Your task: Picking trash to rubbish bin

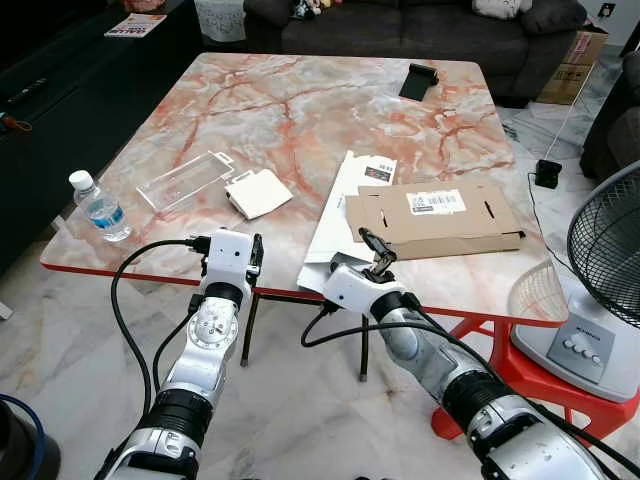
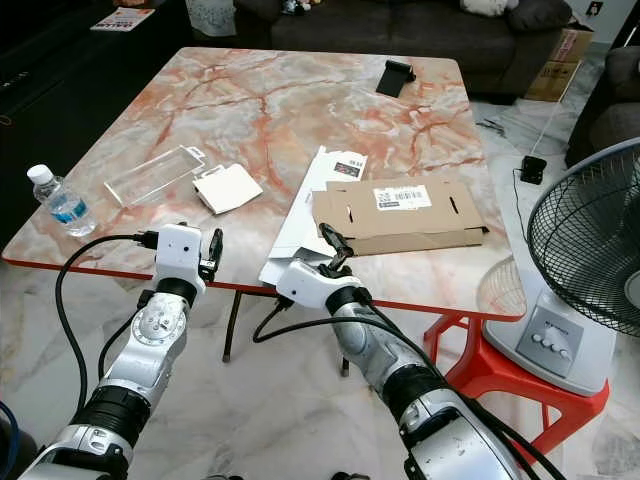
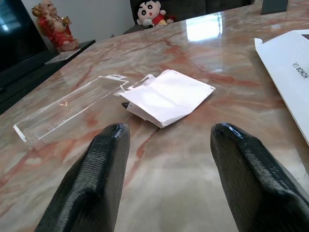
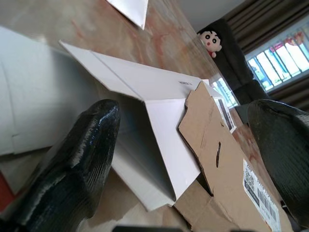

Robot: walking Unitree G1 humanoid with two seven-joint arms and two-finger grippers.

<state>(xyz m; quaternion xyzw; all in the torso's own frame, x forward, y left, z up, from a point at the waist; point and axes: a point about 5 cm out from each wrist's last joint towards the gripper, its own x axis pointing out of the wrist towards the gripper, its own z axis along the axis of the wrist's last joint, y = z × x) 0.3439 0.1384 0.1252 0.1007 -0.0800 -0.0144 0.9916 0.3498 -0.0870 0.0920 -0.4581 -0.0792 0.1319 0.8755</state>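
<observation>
Right claw (image 1: 373, 250) gapes just beside the flattened cardboard box (image 1: 436, 218).

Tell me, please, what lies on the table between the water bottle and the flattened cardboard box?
In the left eye view, a clear plastic tray and a small folded white paper lie between the water bottle and the cardboard box.

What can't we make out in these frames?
- Rubbish bin: no frame tells where it stands.
- White flattened box: far part hidden under the brown cardboard, head views.
- Shipping label text: too small to read.
- Fan: cut off by the right edge, head views.
- Right gripper, open at the cardboard's near edge: contact with it cannot be told.
</observation>
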